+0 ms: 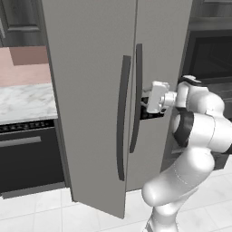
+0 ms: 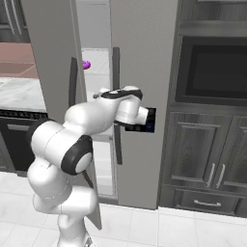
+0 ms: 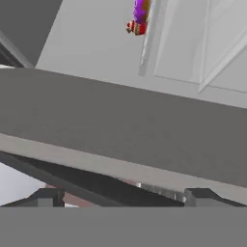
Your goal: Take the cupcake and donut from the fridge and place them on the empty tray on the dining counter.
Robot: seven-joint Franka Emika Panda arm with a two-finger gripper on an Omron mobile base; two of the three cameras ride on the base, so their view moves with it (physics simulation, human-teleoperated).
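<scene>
Donut (image 2: 87, 64): purple ring on an upper translucent shelf inside the fridge (image 2: 137, 58), seen through the gap between the 2 doors in the right base view. In the hand view the same purple shape (image 3: 140, 10) sits near the top edge, with a small red-and-tan bit just beside it (image 3: 136, 28) that I take for the cupcake; too small to be sure.

Both items sit inside, untouched as far as I can see. I judge 0 of 2 moved.

Fridge: left door (image 1: 86, 99) is swung partly out toward the base; the right door looks closed or nearly so. Long dark handles (image 1: 136, 97) run down the inner edges of both doors.

Gripper (image 1: 144, 105): at about mid-height of the doors, facing the left door's free edge and handle. Its jaws stand wide and hold nothing; in the hand view the 2 tips sit far apart at the bottom, with a dark bar, which I take for the handle, crossing just above them. I cannot tell whether the tips touch it.

Tray and dining counter: not located from here.

My reading: I am at the door-opening stage. Left to do: widen access, reach the shelf, take each item, drive to the counter, set both on the tray.
</scene>
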